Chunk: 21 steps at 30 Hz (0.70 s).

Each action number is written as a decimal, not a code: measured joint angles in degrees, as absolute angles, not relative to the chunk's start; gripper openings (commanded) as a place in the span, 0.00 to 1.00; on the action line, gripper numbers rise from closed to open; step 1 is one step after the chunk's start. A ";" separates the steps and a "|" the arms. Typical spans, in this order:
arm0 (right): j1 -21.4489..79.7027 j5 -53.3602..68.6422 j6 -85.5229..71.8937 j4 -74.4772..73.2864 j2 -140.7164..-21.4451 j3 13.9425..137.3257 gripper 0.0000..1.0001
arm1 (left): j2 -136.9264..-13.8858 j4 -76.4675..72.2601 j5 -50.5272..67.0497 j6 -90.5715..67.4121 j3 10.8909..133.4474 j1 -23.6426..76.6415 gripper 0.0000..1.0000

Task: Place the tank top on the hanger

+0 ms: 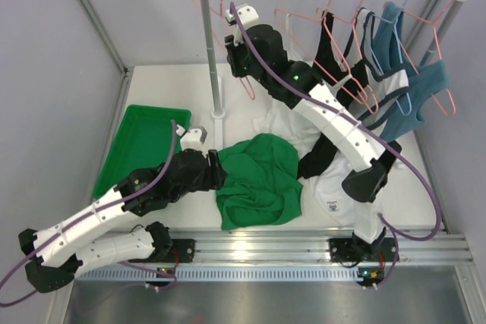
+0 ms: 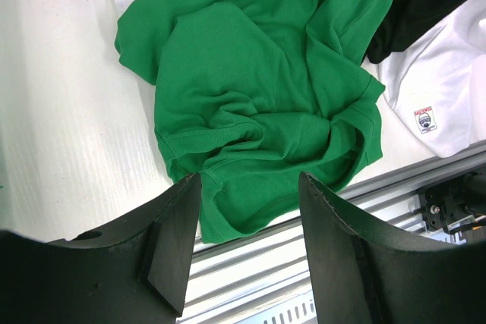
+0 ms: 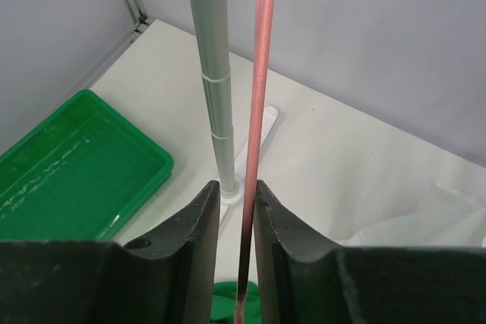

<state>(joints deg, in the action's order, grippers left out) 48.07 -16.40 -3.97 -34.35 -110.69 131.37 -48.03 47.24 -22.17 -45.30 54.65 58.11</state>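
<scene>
The bright green tank top (image 1: 258, 180) lies crumpled on the table near the front edge, and it fills the left wrist view (image 2: 258, 96). My left gripper (image 1: 216, 168) (image 2: 249, 180) hovers open over its near-left hem, with nothing between the fingers. The salmon-pink hanger (image 1: 215, 5) hangs at the left end of the rail, and its wire (image 3: 258, 111) runs straight down between my right gripper's fingers. My right gripper (image 1: 237, 66) (image 3: 235, 185) has its jaws drawn narrow around that wire. The wire lies against the right finger, with a slit of light still on the left.
A green plastic tray (image 1: 140, 146) (image 3: 68, 165) sits at the left. The rack's grey pole (image 1: 213, 58) (image 3: 213, 73) stands just left of the hanger. More hangers with black, white and teal tops (image 1: 395, 66) hang to the right. White and black garments (image 1: 334, 187) lie under the right arm.
</scene>
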 measured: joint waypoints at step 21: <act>48.07 -21.74 -2.98 -31.94 -111.15 132.35 0.00 | -48.03 47.29 -22.17 -45.30 54.65 58.11 0.59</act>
<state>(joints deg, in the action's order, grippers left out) 48.07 -21.74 -2.98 -31.94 -111.15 132.35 -48.03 47.29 -22.17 -45.30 54.65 58.11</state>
